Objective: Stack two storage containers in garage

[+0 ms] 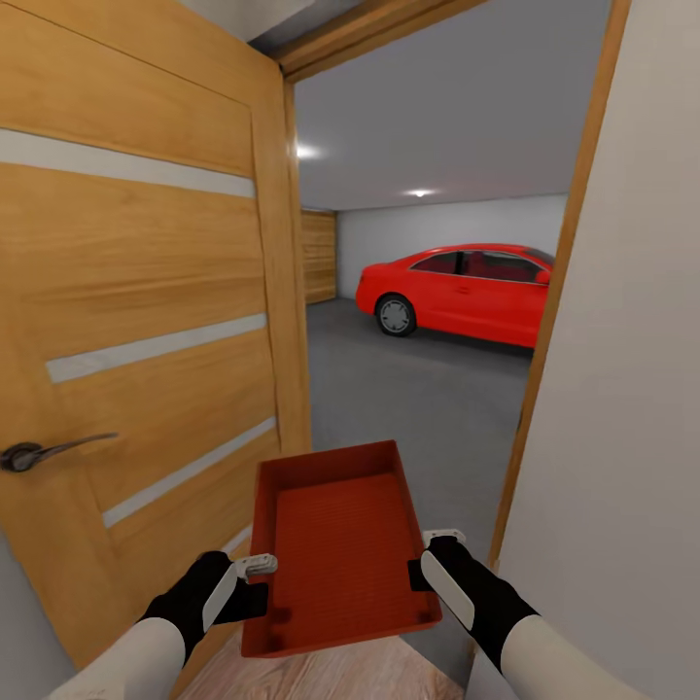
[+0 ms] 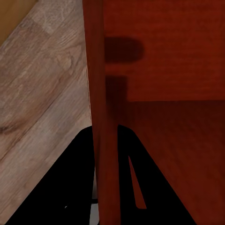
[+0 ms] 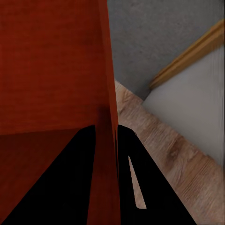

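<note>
At lower centre, 1 storage container [image 1: 340, 549] is clamped by its side walls between left gripper [image 1: 255, 565] and right gripper [image 1: 439, 541], long axis aimed at the garage floor [image 1: 418, 408].

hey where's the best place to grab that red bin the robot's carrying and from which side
Grip the storage container by its two long side walls, one gripper per side, coming in from the near end. The walls are thin, straight and upright, so jaws can straddle a rim. The left gripper and right gripper are each clamped over a wall like this.
</note>
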Robot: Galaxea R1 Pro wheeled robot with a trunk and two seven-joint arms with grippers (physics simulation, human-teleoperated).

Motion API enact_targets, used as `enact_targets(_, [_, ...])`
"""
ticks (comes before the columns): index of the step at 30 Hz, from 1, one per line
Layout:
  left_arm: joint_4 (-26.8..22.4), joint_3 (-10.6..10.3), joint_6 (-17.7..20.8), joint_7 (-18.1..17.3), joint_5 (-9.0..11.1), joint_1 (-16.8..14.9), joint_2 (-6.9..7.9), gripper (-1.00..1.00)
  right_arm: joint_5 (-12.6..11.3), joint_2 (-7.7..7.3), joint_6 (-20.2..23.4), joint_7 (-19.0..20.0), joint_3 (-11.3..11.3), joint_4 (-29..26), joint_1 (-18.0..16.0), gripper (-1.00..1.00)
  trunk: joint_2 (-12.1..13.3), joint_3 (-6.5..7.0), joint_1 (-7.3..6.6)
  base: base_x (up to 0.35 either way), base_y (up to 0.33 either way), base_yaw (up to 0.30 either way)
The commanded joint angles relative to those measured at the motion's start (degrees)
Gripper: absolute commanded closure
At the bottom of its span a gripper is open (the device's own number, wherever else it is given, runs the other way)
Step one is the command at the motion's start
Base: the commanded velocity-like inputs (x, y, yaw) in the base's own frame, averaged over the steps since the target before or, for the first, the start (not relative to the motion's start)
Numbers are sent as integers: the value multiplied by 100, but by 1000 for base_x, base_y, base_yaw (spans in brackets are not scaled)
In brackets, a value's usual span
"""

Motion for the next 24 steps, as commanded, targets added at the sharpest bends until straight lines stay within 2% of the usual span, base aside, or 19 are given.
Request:
enact_targets(1, [-14, 60, 31, 22, 44, -6, -32, 100, -142, 3, -4, -46, 114, 0, -3, 100, -6, -4, 1, 0, 0, -256])
enact_targets(8, [-14, 60, 31, 22, 44, -6, -32, 100, -142, 3, -4, -53, 116, 0, -3, 100, -6, 9, 1, 0, 74, -126])
enact_targets(20, [-14, 60, 31, 23, 44, -6, -31, 100, -141, 3, -3, -55, 113, 0, -3, 100, -6, 9, 1, 0, 317, -4])
enact_targets(24, [-14, 60, 31, 23, 44, -6, -31, 100, -142, 3, -1, -50, 114, 0, -3, 100, -6, 10, 1, 0, 148, -47])
